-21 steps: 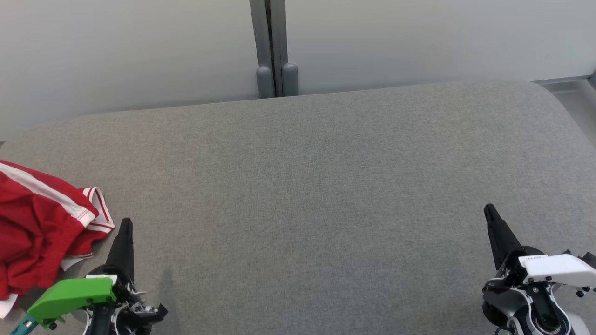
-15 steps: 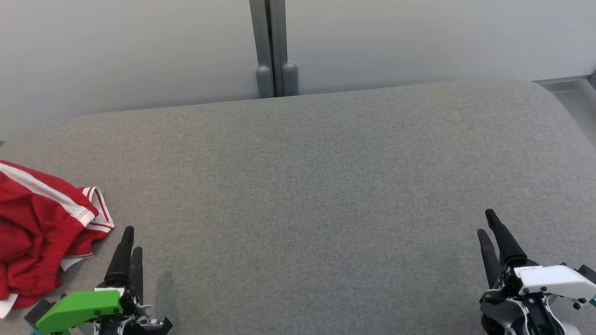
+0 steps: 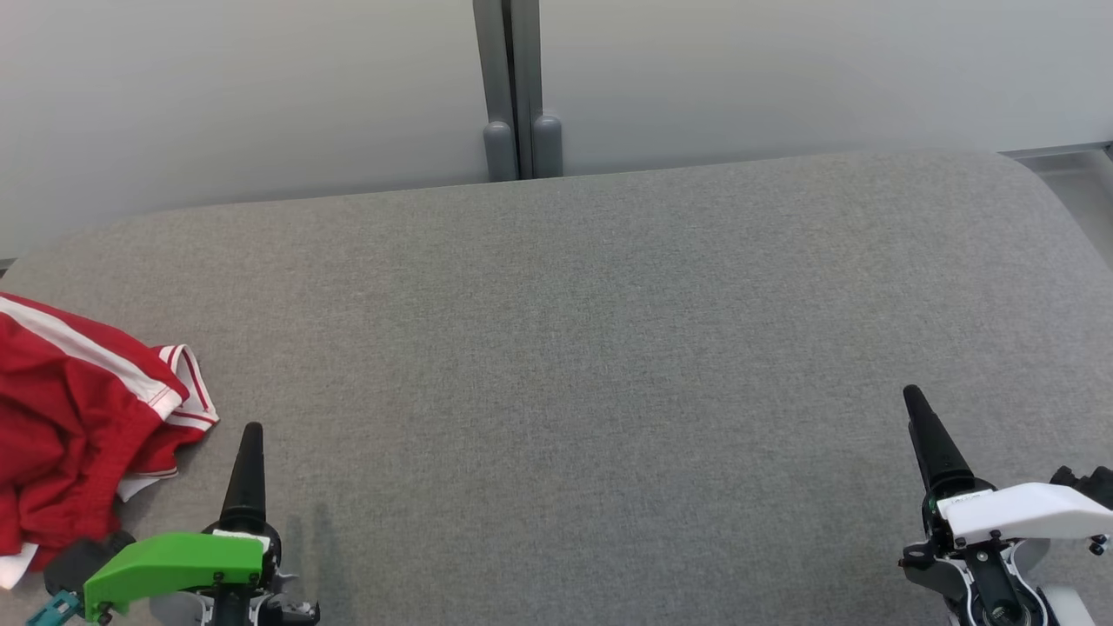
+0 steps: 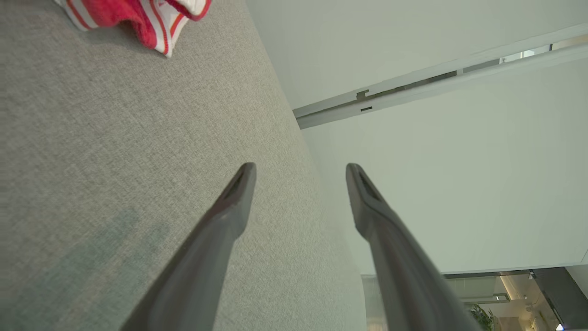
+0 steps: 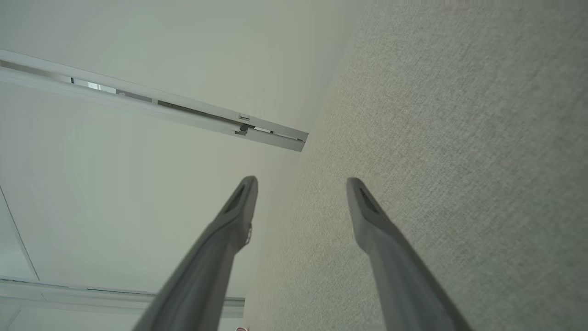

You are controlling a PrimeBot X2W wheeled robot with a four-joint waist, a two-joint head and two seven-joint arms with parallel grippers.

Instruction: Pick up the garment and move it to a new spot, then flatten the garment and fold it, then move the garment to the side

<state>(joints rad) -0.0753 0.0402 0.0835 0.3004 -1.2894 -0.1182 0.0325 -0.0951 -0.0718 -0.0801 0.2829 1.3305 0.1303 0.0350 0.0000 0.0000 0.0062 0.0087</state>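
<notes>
The red garment with white stripes is lying crumpled at the far left edge of the grey fabric cushion, partly cut off by the edge of my head view. I can't tell if it's shorts or a top, just a bunched heap with 1 white-trimmed opening facing the middle. Nothing is holding it.

The left gripper sits just to the right of the heap at the near edge, fingers pointing away from me. On the left wrist view its 2 dark fingers are spread wide with nothing between them, and the garment's striped hem is up in the far corner, apart from the tips.

The right gripper is way over on the other side, near edge, jaws spread wide too and empty over bare cushion.

Behind the cushion there's a pale wall and a grey post with 2 rounded caps at its foot.
</notes>
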